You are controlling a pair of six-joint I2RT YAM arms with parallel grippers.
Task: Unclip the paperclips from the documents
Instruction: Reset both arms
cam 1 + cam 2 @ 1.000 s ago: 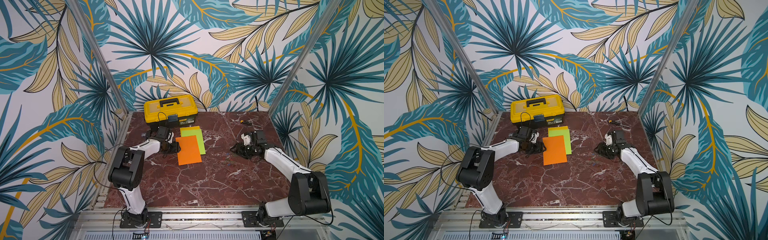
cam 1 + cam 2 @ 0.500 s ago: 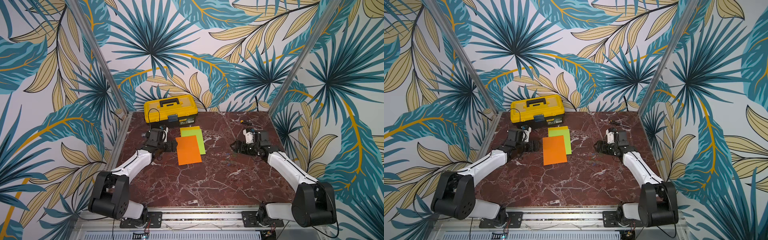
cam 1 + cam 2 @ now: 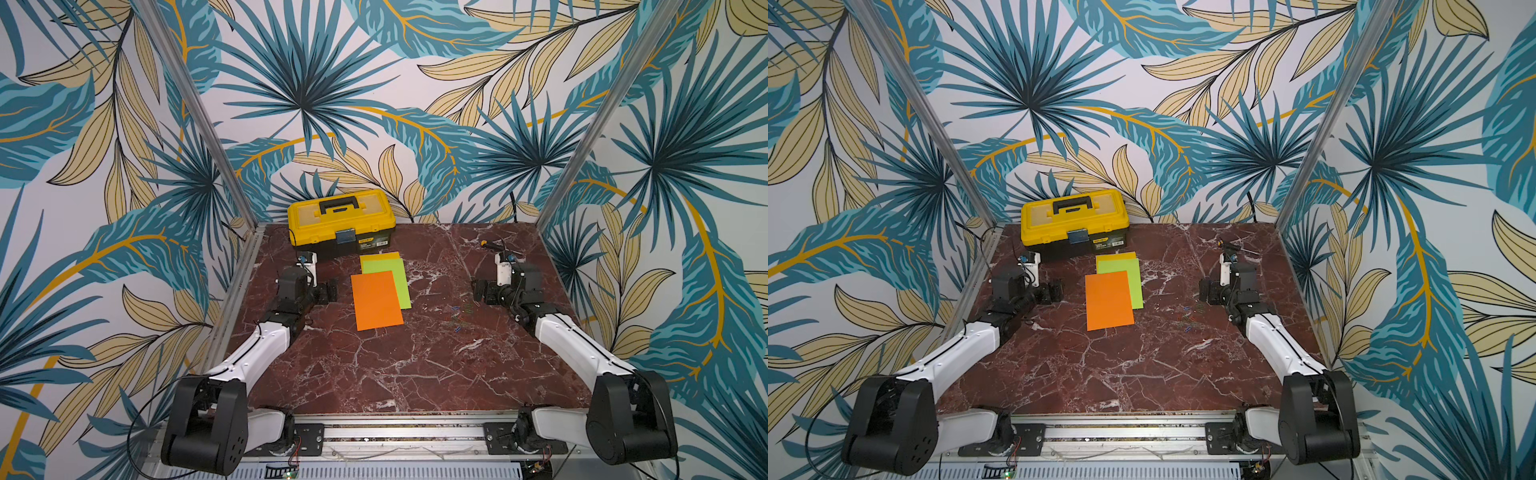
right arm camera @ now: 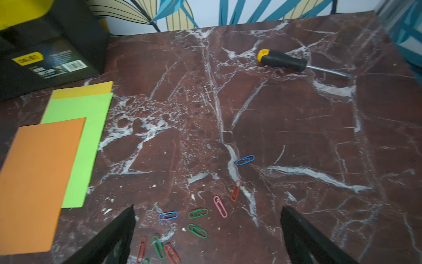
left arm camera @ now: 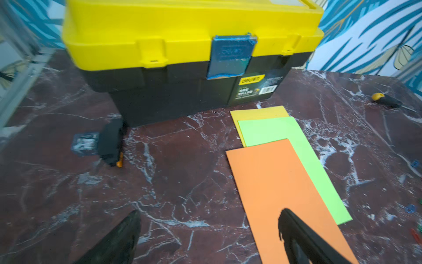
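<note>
Three documents lie overlapped in the middle of the table: an orange sheet (image 3: 376,300) on top, a lime green one (image 3: 390,274) under it and a yellow one (image 3: 380,256) at the back. Several paperclips (image 3: 459,318) (image 4: 197,213), red, blue, green and pink, lie loose on the marble right of the sheets. My left gripper (image 3: 328,291) (image 5: 210,211) hangs open just left of the orange sheet, both fingers clear of its edge. My right gripper (image 3: 482,291) (image 4: 207,207) stands open over the far side of the clip scatter, holding nothing.
A yellow-and-black toolbox (image 3: 341,222) (image 5: 182,45) stands at the back, just behind the sheets. A yellow-handled screwdriver (image 3: 490,245) (image 4: 283,61) lies at the back right. A small black object (image 5: 112,144) sits by the toolbox's near corner. Walls close in the table on three sides.
Both grippers have opened wide. Both arms have risen and stretched out, and each gripper has drawn slightly outward, away from the sheets and clips.
</note>
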